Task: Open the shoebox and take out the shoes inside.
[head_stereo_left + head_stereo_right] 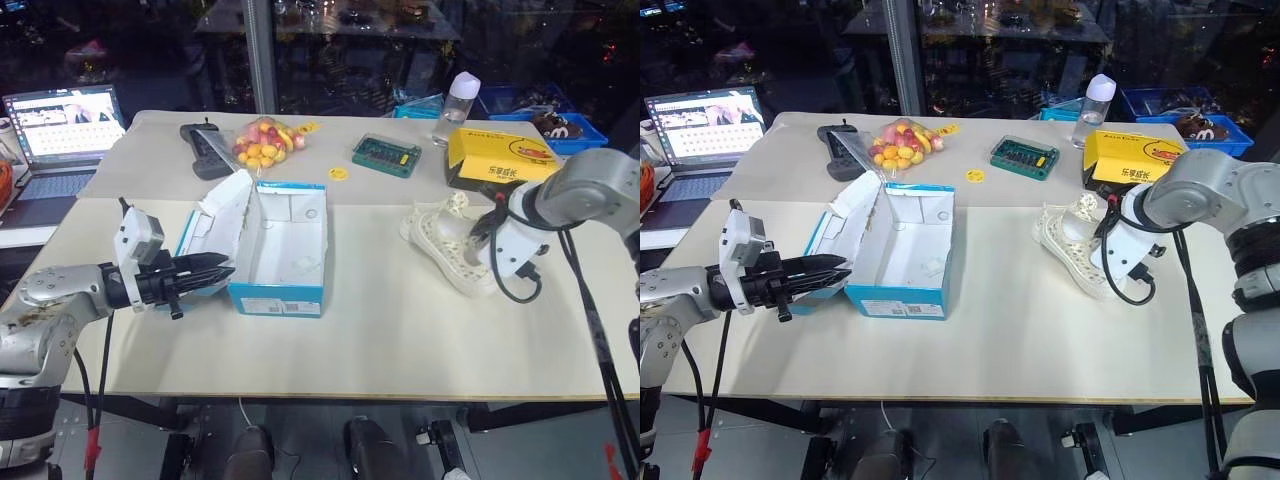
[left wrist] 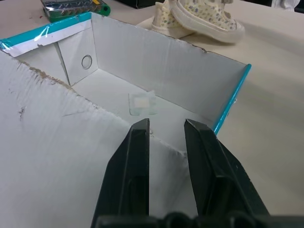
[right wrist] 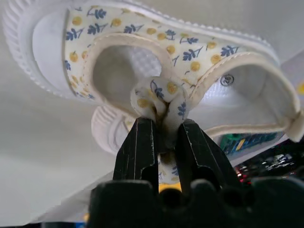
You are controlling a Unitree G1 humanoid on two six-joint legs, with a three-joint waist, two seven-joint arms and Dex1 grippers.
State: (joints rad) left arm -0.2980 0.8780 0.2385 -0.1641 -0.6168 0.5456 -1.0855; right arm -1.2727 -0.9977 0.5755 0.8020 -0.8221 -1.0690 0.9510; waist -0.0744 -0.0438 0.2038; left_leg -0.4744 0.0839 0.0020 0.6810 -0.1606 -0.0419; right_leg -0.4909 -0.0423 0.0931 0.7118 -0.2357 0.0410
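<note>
At the far left we see our left pincer [image 1: 205,272] partly open, holding nothing, level beside the open shoebox [image 1: 285,250], its tips at the box's torn left wall. The shoebox sits mid-worktop [image 1: 380,330], lid up, white inside. To the right, both shoes [image 1: 447,240] lie on the worktop near a yellow box [image 1: 500,158]; our right pincer [image 3: 164,135] is grasping one shoe's fabric edge.

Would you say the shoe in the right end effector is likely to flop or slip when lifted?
Probably floppy: the right end effector pinches only a bunched fabric fold of the shoe, so it would likely dangle. A slip seems unlikely with cloth squeezed tight. It looks light.
</note>
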